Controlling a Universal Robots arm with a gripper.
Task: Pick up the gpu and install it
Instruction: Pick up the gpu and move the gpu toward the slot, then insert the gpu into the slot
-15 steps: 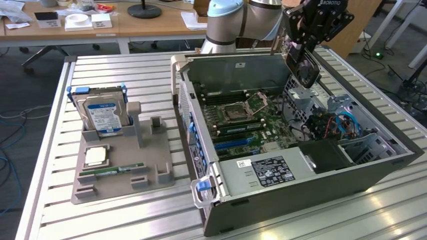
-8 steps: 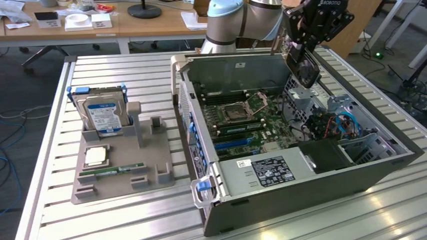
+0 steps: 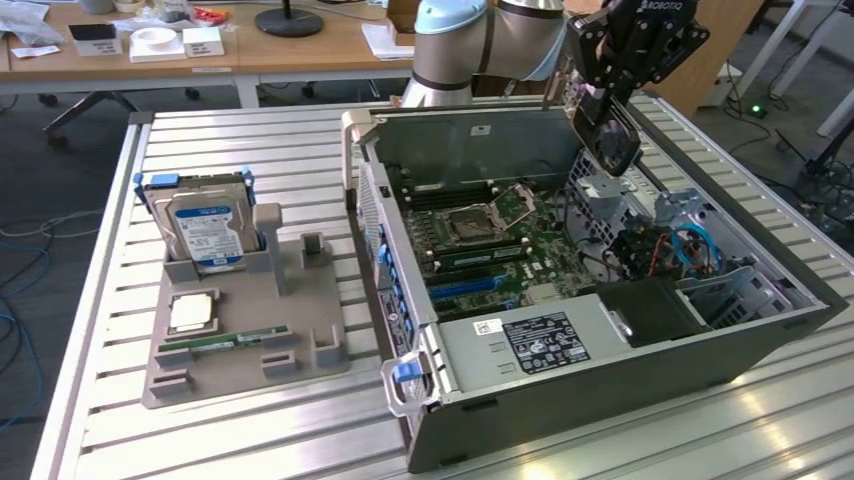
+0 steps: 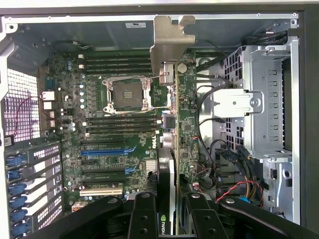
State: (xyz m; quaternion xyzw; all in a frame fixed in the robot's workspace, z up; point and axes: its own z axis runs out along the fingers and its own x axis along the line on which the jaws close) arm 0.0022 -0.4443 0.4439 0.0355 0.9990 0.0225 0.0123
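The jaws are pinching the gpu (image 4: 172, 164) at its near end; we see it edge-on, its metal bracket (image 4: 169, 42) at the far end. It hangs over the open computer case (image 3: 747, 345) on the surface (image 3: 240, 430), above the motherboard (image 4: 114, 129) beside the drive cage (image 4: 259, 99).

The arm (image 3: 447, 70) was built of thick round segments in a silvery grey metal, and one joint carried a pale blue cap (image 3: 447, 15). At its end sat a black hand (image 3: 603, 95) with an angular body. White letters (image 3: 661, 7) reading ROBOTIQ were printed across this body. In the wrist view the two fingers (image 4: 143, 216) were black, made of flat links with rounded corners, and each showed small round screw holes in a row. Wider black outer links (image 4: 94, 214) spread at both sides.
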